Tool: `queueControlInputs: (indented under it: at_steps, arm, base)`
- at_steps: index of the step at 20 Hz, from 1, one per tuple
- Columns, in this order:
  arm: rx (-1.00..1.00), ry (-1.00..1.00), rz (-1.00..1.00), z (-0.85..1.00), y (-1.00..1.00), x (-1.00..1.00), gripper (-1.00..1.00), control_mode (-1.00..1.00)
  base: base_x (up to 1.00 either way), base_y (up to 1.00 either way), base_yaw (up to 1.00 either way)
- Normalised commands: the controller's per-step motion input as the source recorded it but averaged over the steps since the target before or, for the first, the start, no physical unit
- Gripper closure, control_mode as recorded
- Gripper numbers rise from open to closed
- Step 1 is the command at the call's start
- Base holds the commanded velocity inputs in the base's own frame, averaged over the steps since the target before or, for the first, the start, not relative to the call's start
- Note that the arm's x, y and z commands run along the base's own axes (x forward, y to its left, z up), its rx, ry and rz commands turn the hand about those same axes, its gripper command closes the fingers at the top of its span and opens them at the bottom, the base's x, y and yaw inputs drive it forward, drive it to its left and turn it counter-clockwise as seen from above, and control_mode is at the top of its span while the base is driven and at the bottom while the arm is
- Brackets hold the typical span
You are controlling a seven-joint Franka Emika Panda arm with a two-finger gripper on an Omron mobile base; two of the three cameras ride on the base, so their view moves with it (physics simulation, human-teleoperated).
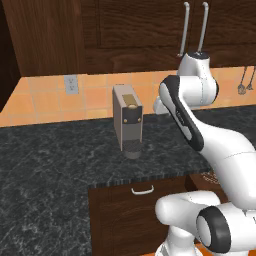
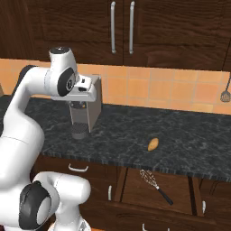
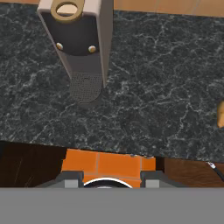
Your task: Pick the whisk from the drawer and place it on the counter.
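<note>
Our gripper (image 3: pixel 105 180) hangs high over the front of the counter (image 2: pixel 189 144), looking down past the coffee machine (image 2: pixel 85 110). Its two finger tips (image 3: pixel 70 178) stand apart with nothing between them, so we carry nothing.

The whisk (image 2: pixel 155 186) lies in the open drawer (image 2: pixel 135 191), below the counter's front edge and off to our right of the hand; in the hand view only its neck and the start of its dark handle show at the lower right. Its long axis runs diagonally, wire loops toward the back left of the drawer, dark handle toward the front right. So we judge the coming move to be a swing rightward and well down, with the wrist turned so the fingers close across the handle rather than along it.

By our count: one whisk, one open drawer, one coffee machine, one orange-tan lump (image 2: pixel 153 144) on the counter just above the drawer, and two hanging utensils (image 1: pixel 241 89) at the backsplash.
</note>
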Motion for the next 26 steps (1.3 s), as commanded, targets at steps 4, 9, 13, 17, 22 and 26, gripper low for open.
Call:
queueControlInputs:
  at_steps: [4, 9, 13, 17, 22, 26]
  arm:
    - [0.01, -0.05, -0.05, 0.0, -0.19, -0.36, -1.0, -1.0]
    - [0.11, -0.09, -0.27, 0.0, -0.81, -0.74, -1.0, -1.0]
    - [0.13, -0.03, -0.32, 0.0, -0.98, -0.55, -1.0, -1.0]
    - [0.14, 0.0, -0.35, 0.0, -1.0, -0.43, -1.0, -1.0]
    - [0.16, 0.0, -0.36, 0.0, -1.0, -0.54, -1.0, -1.0]
    - [0.17, 0.0, -0.36, -0.09, -1.0, -0.5, -1.0, -1.0]
  base:
    - [0.0, 0.0, 0.0]
    - [0.0, 0.0, 0.0]
    - [0.0, 0.0, 0.0]
    - [0.0, 0.0, 0.0]
    - [0.0, 0.0, 0.0]
    - [0.0, 0.0, 0.0]
